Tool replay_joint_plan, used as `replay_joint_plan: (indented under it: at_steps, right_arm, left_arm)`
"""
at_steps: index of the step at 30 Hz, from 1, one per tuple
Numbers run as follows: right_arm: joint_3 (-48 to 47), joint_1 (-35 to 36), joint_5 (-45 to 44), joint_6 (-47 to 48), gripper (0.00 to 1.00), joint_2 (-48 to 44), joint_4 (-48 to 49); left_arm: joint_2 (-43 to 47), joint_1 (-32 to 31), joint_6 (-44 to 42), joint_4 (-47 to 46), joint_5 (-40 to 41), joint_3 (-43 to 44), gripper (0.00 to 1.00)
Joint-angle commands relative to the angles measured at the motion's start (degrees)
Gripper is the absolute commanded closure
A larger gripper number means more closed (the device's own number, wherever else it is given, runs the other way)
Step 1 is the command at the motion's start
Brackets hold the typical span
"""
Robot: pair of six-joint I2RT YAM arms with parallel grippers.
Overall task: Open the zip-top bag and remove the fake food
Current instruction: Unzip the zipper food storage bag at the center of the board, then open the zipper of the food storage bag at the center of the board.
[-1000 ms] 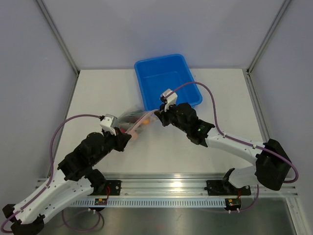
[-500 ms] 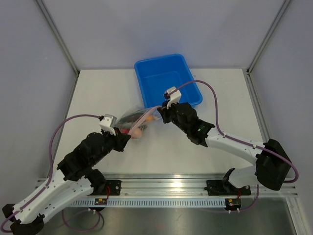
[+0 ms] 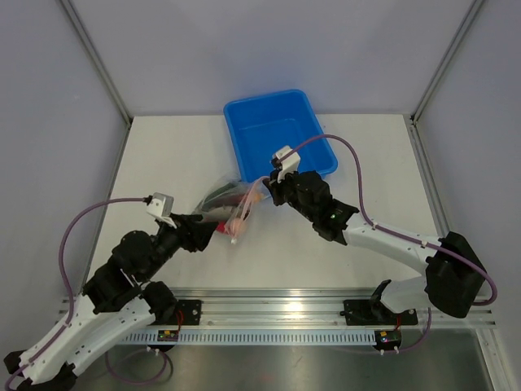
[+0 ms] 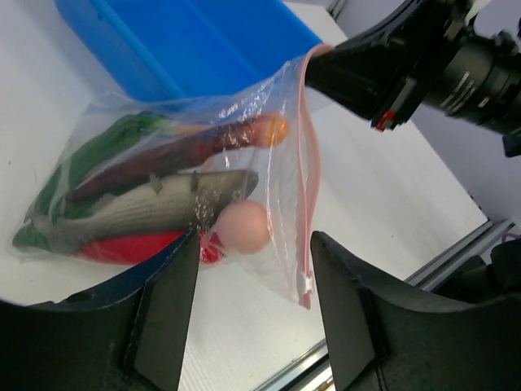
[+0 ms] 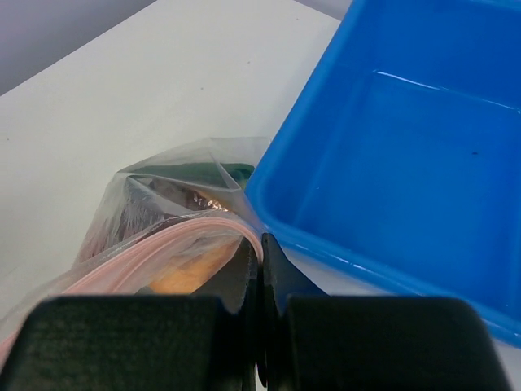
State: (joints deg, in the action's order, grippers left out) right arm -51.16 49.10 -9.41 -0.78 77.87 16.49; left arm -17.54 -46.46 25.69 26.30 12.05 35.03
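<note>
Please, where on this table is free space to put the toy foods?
Bare table lies left of the blue tub, right of it, and at the near edge's middle. Crowded around the zip-top bag, between the left claw and right claw.

My arms (image 3: 146,252): chunky black joints, white lower links (image 3: 391,238), purple cables (image 3: 350,161) running off little white wrist cameras (image 3: 282,156).
</note>
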Motion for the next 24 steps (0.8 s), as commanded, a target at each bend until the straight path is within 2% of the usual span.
replay_joint_plan:
  at_steps: [1,6,9,13,24]
  right_arm:
    - [0.3,-0.5,4.4,3.5,1.00,-2.8,5.0]
    - [0.6,-0.5,5.4,3.2,1.00,-3.0,5.1]
    - [0.3,-0.5,5.3,3.1,1.00,-2.5,4.8]
    - [-0.2,-0.4,5.9,2.9,1.00,-2.1,4.3]
    - [-1.2,-0.5,6.9,2.5,1.00,-1.0,3.1]
  left_arm:
    - [-2.9,-0.2,-2.0,-6.6,-0.1,2.5,0.40]
    - [-12.6,-0.2,-4.9,-10.4,0.5,4.5,0.41]
    - [-17.3,-0.2,-6.0,-13.8,-2.3,5.0,0.42]
    - [-23.2,-0.3,-7.0,-13.0,-3.4,7.6,0.45]
    - [-25.3,-0.8,-9.4,-15.5,-4.7,7.9,0.51]
